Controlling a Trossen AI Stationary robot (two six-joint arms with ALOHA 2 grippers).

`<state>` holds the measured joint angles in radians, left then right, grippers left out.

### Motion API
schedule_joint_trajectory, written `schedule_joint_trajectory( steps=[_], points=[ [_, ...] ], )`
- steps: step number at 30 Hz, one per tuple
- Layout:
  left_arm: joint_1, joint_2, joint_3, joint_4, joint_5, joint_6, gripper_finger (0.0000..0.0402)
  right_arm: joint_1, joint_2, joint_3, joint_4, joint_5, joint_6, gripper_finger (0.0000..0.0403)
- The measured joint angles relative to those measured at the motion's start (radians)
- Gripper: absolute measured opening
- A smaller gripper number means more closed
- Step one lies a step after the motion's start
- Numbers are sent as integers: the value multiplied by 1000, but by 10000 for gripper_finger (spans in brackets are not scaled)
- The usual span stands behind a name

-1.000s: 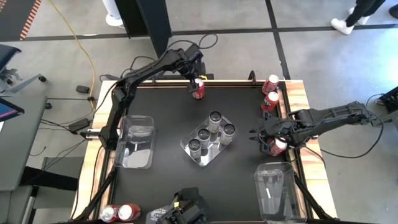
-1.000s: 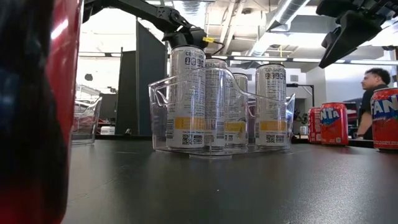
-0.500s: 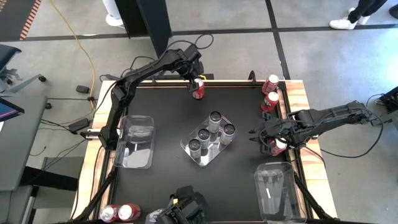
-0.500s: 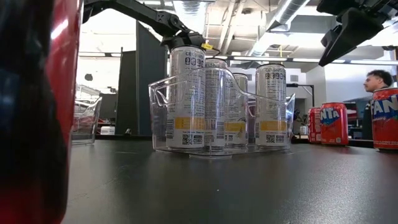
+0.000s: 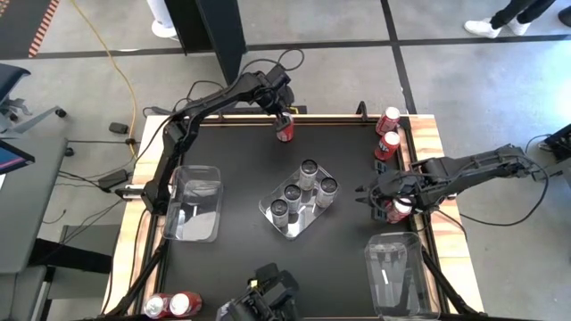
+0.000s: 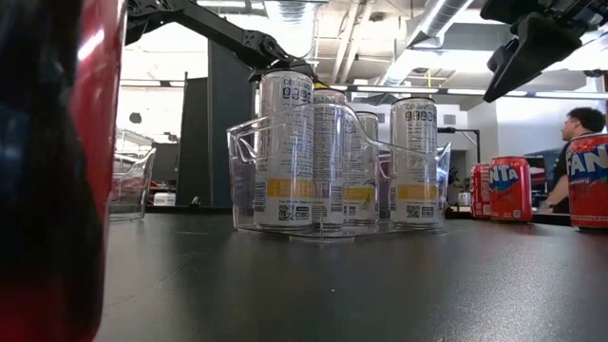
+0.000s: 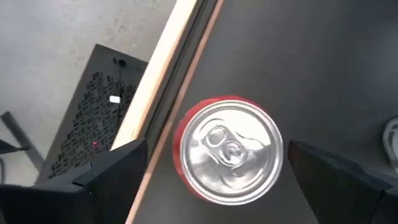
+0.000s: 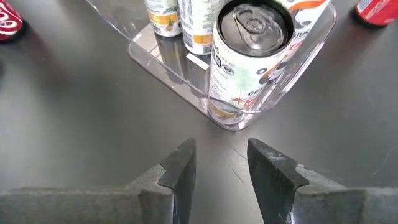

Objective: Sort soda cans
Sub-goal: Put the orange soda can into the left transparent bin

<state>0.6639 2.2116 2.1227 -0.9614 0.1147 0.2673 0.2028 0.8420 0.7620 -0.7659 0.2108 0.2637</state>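
Silver cans (image 8: 252,53) in a clear tray (image 8: 186,71) — right end effector (image 8: 221,165) empty, fingers slightly apart.

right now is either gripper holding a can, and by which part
No. The left gripper is open, straddling a red can without touching it. The right gripper holds nothing, its fingers apart over bare table.

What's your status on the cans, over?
Left gripper open, straddling red can at table's far edge. Right gripper part open, empty, facing tray of silver cans. Nothing blocking.

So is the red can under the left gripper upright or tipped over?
Upright. The left wrist view looks straight down on the red can, its round silver top facing up between the open left gripper's fingers.
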Motion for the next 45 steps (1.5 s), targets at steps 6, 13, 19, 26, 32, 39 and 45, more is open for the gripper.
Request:
schedule_joint_trajectory(
  steps=[6, 13, 19, 26, 32, 39, 45],
  points=[
    [-1, 21, -1, 30, 36, -43, 383, -2, 2, 1, 0, 0, -7, 161],
    [2, 48, 1, 50, 41, -90, 383, -2, 3, 1, 0, 0, -4, 161],
    [-2, 69, 0, 53, 40, -97, 383, -2, 3, 0, 1, 0, -3, 161],
    [4, 72, 0, 33, 39, -108, 383, -2, 3, 0, 4, 0, -7, 161],
    [9, 117, 0, 29, 62, -119, 383, -2, 3, 0, 5, 0, -3, 161],
    [12, 112, 3, 30, 72, -107, 383, -2, 3, 0, 5, 0, -3, 161],
    [13, 115, 2, 38, 88, -97, 368, -2, 3, 0, 7, 0, -3, 161]
  ],
)
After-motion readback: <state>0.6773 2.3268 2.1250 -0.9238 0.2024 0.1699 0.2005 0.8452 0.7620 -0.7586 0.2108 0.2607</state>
